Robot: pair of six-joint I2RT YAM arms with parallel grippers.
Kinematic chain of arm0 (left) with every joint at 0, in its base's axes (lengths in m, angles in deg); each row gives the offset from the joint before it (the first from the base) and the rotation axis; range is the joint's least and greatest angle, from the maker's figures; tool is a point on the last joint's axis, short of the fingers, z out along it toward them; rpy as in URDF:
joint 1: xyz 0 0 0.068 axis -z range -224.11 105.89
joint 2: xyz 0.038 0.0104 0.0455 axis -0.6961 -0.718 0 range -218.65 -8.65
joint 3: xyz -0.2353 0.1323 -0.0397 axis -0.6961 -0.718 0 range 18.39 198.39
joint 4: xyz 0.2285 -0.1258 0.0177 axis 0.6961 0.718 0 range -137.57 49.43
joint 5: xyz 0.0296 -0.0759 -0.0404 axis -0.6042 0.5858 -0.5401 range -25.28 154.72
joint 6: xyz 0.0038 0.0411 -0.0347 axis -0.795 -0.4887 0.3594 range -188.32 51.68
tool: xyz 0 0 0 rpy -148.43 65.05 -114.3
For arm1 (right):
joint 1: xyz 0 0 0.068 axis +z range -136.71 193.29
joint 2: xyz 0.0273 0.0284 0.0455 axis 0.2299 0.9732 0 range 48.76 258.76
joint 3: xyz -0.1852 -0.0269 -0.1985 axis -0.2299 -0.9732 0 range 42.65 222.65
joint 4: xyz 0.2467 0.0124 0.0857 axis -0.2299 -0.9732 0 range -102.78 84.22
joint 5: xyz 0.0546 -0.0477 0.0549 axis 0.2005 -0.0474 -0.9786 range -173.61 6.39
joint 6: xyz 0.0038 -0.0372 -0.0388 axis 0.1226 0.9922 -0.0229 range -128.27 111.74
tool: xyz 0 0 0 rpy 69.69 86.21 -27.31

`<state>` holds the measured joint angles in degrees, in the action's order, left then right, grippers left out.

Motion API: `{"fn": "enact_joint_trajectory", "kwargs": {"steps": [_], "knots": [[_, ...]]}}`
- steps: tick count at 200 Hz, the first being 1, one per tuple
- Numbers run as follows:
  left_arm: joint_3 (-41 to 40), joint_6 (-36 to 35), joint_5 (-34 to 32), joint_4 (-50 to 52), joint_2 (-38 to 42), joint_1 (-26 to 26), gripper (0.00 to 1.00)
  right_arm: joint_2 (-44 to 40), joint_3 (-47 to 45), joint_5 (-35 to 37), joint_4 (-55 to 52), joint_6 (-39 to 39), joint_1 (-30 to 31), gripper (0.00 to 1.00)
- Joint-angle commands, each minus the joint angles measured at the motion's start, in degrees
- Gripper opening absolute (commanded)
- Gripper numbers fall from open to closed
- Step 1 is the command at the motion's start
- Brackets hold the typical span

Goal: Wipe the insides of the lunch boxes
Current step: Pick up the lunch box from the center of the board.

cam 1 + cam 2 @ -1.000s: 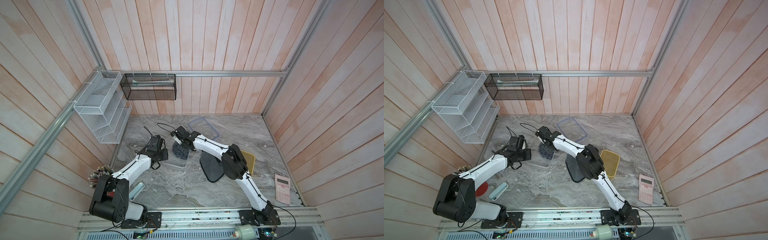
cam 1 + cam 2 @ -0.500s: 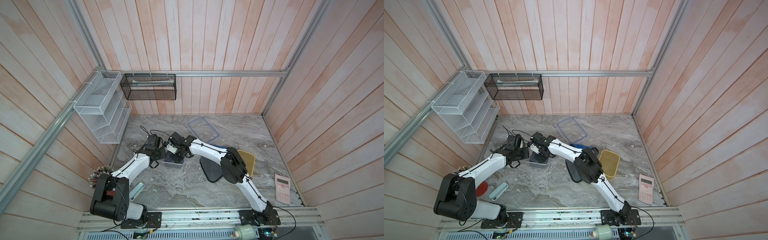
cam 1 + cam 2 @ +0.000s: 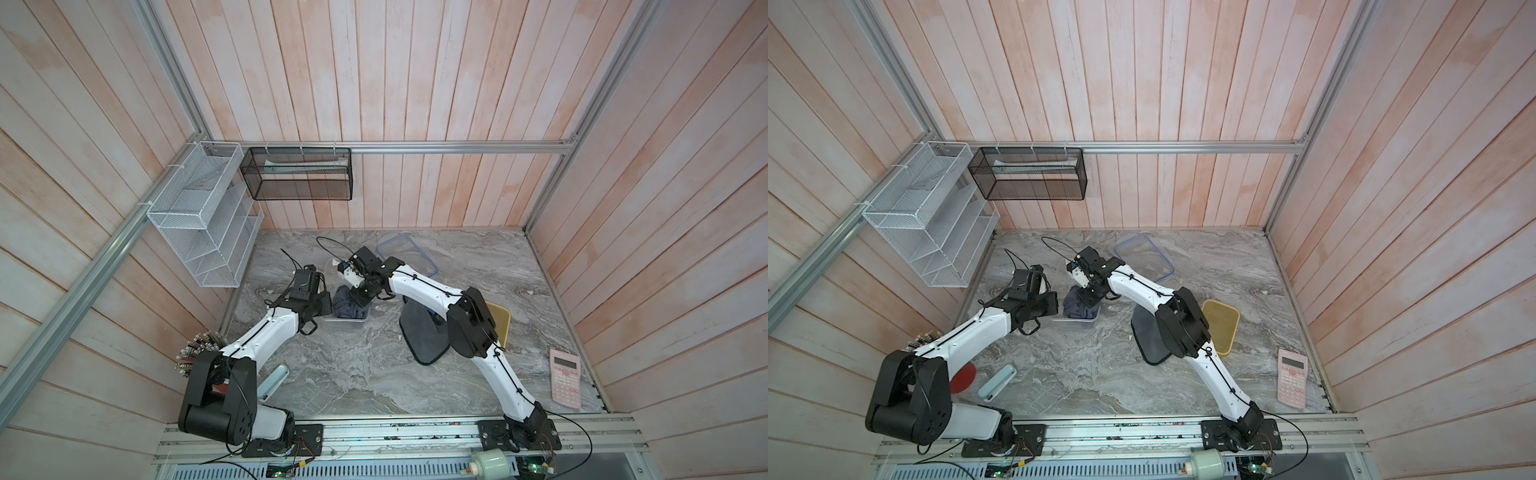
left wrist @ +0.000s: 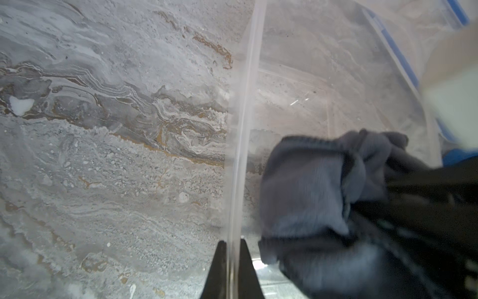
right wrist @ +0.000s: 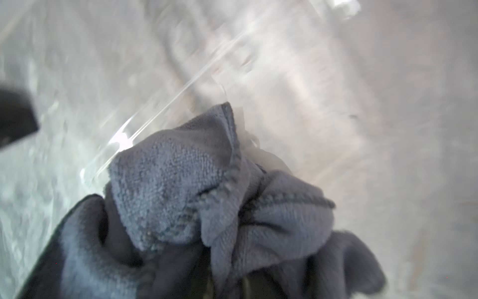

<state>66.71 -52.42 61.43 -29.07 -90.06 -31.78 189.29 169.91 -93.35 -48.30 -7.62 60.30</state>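
Observation:
The clear lunch box (image 3: pixel 345 320) (image 3: pixel 1076 322) lies on the marble left of centre. My left gripper (image 3: pixel 326 308) (image 3: pixel 1057 306) (image 4: pixel 233 242) is shut on its thin side wall (image 4: pixel 245 103). A dark blue-grey cloth (image 3: pixel 345 308) (image 3: pixel 1077 308) (image 4: pixel 305 186) (image 5: pixel 194 181) is bunched inside the box. My right gripper (image 3: pixel 360 296) (image 3: pixel 1090 297) is shut on the cloth and presses it down from above; its fingertips are buried in the folds. The amber lunch box (image 3: pixel 500 322) (image 3: pixel 1223 328) stands to the right, partly behind the right arm's elbow.
A blue-rimmed clear lid (image 3: pixel 409 254) (image 3: pixel 1144 259) lies behind the right wrist. A dark flat mat (image 3: pixel 424 338) (image 3: pixel 1150 338) sits under the right arm. A pink calculator (image 3: pixel 565 382) is at the right, a pale case (image 3: pixel 272 380) and red disc (image 3: pixel 963 376) at the front left. Wire racks (image 3: pixel 199 224) hang on the walls.
The right gripper has swept the cloth leftward and toward the front inside the clear lunch box. The box and the left gripper holding it have shifted slightly with it.

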Motion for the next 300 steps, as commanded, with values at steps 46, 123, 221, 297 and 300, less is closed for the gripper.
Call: {"fn": "enact_joint_trajectory", "kwargs": {"steps": [46,123,221,297,300], "knots": [[0.4,-1.1,-3.3,-1.0,-0.5,4.5,0.01,12.2,17.6,5.5,-1.4,-10.9,-5.0,0.00],[0.5,-3.1,1.5,-3.3,-1.1,6.3,0.01,9.1,13.2,-10.9,14.9,-19.8,-2.7,0.00],[0.2,0.6,6.4,-6.3,-1.3,-1.0,0.01,5.8,11.4,-18.6,12.5,-15.7,-0.8,0.00],[4.0,-1.2,3.2,-3.7,-3.7,-5.4,0.01,-13.9,-6.7,-18.9,25.7,-13.2,-2.9,0.00],[4.1,-1.2,3.3,-3.8,-3.8,-5.6,0.01,-14.7,-7.5,-18.8,26.2,-13.1,-3.0,0.00]]}}
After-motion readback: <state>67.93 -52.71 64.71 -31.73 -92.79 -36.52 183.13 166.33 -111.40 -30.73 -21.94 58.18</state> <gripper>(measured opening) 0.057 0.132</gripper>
